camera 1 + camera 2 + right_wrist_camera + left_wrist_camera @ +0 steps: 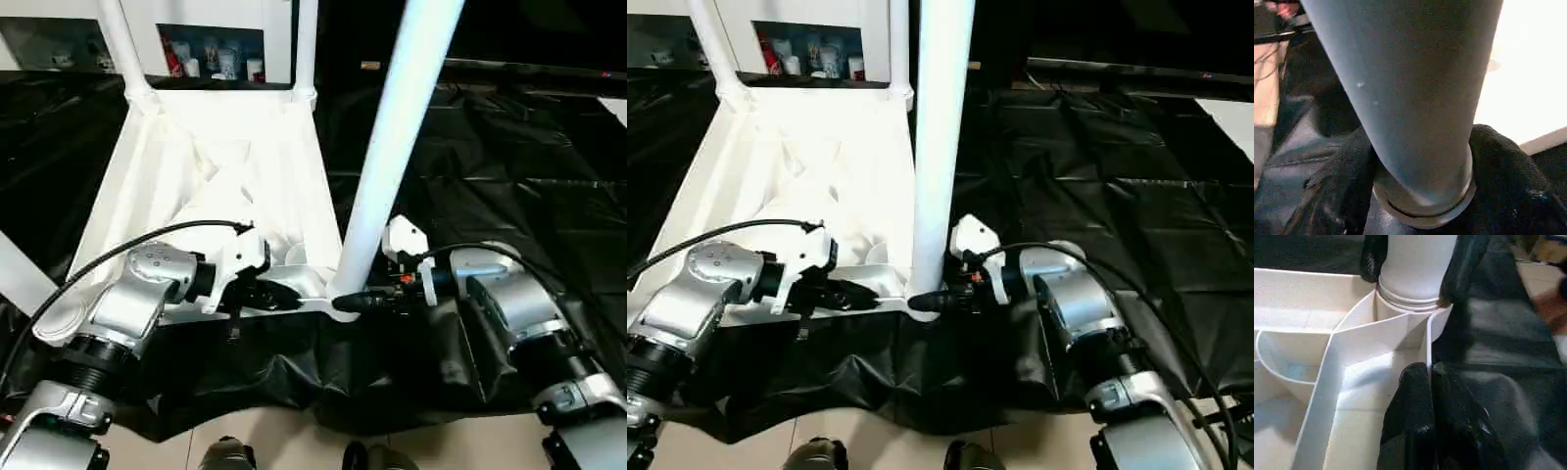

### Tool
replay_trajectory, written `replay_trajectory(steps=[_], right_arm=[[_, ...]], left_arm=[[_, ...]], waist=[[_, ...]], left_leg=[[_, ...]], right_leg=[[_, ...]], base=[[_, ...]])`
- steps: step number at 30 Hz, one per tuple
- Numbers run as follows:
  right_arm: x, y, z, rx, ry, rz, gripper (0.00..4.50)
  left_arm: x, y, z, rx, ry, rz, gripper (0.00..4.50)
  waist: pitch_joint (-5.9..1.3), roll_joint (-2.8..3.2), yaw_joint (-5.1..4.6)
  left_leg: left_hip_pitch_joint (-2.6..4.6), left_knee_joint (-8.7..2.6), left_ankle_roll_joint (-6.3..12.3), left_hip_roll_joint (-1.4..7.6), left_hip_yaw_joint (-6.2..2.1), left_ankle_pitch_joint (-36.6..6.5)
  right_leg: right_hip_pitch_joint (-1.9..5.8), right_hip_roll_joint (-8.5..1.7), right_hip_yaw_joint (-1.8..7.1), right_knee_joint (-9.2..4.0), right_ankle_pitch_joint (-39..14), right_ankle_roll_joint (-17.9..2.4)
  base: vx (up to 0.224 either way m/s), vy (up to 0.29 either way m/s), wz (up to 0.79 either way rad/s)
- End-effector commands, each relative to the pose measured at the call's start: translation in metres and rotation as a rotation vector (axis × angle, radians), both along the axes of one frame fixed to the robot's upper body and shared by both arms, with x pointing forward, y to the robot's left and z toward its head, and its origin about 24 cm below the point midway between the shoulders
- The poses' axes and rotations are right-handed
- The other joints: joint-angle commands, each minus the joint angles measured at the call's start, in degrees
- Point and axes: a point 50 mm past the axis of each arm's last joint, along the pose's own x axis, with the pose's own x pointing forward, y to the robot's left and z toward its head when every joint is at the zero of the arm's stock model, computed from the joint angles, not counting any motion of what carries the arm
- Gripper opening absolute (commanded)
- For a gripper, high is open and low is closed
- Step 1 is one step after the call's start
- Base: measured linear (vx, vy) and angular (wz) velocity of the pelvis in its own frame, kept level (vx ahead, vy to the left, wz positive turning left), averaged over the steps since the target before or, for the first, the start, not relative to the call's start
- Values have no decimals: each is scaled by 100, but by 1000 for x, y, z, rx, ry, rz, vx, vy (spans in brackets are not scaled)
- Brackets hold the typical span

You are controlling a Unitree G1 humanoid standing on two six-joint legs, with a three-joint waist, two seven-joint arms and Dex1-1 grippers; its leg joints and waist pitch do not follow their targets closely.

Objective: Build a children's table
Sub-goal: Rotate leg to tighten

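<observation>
Children's table [211, 186] inverted: four legs seated. Near-right leg [392, 147] clasped by right gripper [351, 302]; rim pinched by shut left gripper [279, 294].

The white table top [225, 176] lay upside down in front of me, its ribbed underside facing up. Two white legs [125, 44] stood up in the far corner sockets. A third long white leg [392, 147] stood in the near right corner socket [1410, 308], leaning a little.
</observation>
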Motion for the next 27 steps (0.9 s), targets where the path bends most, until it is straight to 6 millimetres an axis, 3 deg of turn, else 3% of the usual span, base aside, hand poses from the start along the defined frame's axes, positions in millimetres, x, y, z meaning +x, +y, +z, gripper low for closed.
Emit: replay_trajectory(steps=[1,2,4,9,10,14,17,22,27], right_arm=[[8,12,-13,-2,0,-165,257],[9,13,-15,-6,-1,-192,256],[16,24,-24,2,6,-368,256],[23,45,-32,53,37,-605,246],[24,51,-34,62,53,-650,246],[22,65,-32,92,58,-643,246],[20,79,-28,129,49,-608,316],[21,75,-25,120,24,-584,359],[23,48,-15,74,-33,-467,402]], left_arm=[[14,-19,15,-101,-68,90,0],[15,-20,15,-105,-70,104,0],[23,-28,14,-98,-98,190,0],[37,-47,13,-122,-123,348,0],[38,-53,13,-129,-128,367,0],[38,-62,14,-131,-144,365,0],[34,-72,14,-139,-163,327,0],[29,-71,12,-126,-171,280,0],[23,-61,8,-102,-159,214,0]], waist=[[-477,20,-32],[-451,21,-58],[-460,-2,-128],[-451,9,-214],[-466,4,-217],[-465,9,-229],[-471,-6,-236],[-472,2,-246],[-484,-2,-222]], left_leg=[[83,-394,150,96,5,-1344],[74,-408,109,94,2,-1410],[56,-422,-60,65,-34,-1542],[92,-409,-20,49,-23,-1615],[83,-416,-43,47,-44,-1599],[77,-416,56,54,-30,-1605],[68,-412,93,53,-23,-1591],[63,-420,118,59,-25,-1586],[57,-402,212,71,-20,-1477]], right_leg=[[395,-249,248,-402,-1785,-1113],[376,-242,246,-418,-1917,-1094],[408,-256,221,-465,-2450,-851],[342,-243,227,-537,-2637,-709],[372,-242,207,-514,-2617,-710],[361,-231,221,-507,-2342,-753],[368,-235,222,-502,-2252,-780],[379,-231,223,-483,-2152,-828],[409,-232,230,-459,-1920,-886]], base=[[0,0,0],[0,0,0],[0,0,0],[0,0,0],[0,0,0],[0,0,0],[0,0,0],[0,0,0],[0,0,0]])
